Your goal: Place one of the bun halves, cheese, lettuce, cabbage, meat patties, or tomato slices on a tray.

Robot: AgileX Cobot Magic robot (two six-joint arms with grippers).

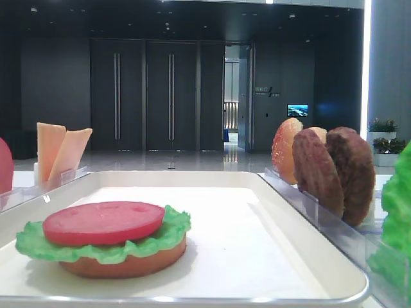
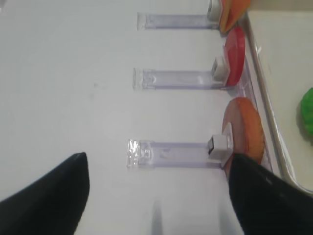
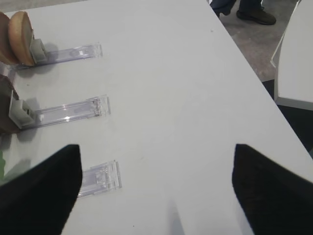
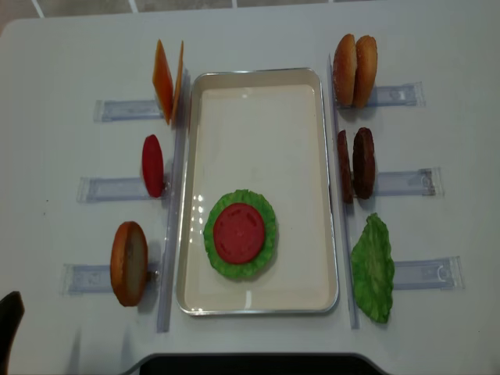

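On the white tray (image 4: pixel 258 133) lies a bun half (image 1: pixel 128 264) with lettuce (image 4: pixel 269 234) and a tomato slice (image 4: pixel 239 233) stacked on it. Left racks hold cheese (image 4: pixel 168 80), a tomato slice (image 4: pixel 152 166) and a bun half (image 4: pixel 129 262). Right racks hold bun halves (image 4: pixel 355 70), meat patties (image 4: pixel 355 164) and a lettuce leaf (image 4: pixel 372 269). Cabbage is out of view. My left gripper (image 2: pixel 156 196) is open and empty over the table, its right finger close to the rack's bun half (image 2: pixel 244 132). My right gripper (image 3: pixel 156 191) is open and empty beside the right racks.
Clear plastic racks (image 2: pixel 171 154) (image 3: pixel 68 112) lie across the table on both sides of the tray. The table's edge (image 3: pixel 254 73) runs along the right of the right wrist view, with floor and someone's shoes beyond it.
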